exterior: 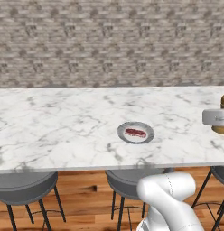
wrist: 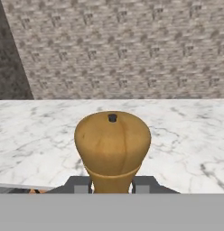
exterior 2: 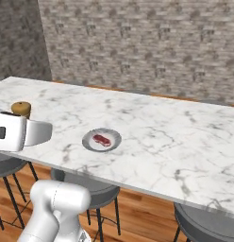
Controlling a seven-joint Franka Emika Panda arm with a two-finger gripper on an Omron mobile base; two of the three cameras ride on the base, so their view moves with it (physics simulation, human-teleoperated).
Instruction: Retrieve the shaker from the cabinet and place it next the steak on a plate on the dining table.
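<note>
Gripping shaker (wrist: 112, 151) at its waist, jaws clamped, per hand view; base views add steak (exterior: 135, 132) on plate (exterior: 147, 138).

You're in home kitchen dining spot: long marble table (exterior: 64, 126), round grey stools (exterior: 25, 187) tucked under near edge, brick wall (exterior: 109, 40), wood floor (exterior: 86, 203), steak (exterior: 135, 132) on plate (exterior: 149, 136).
</note>
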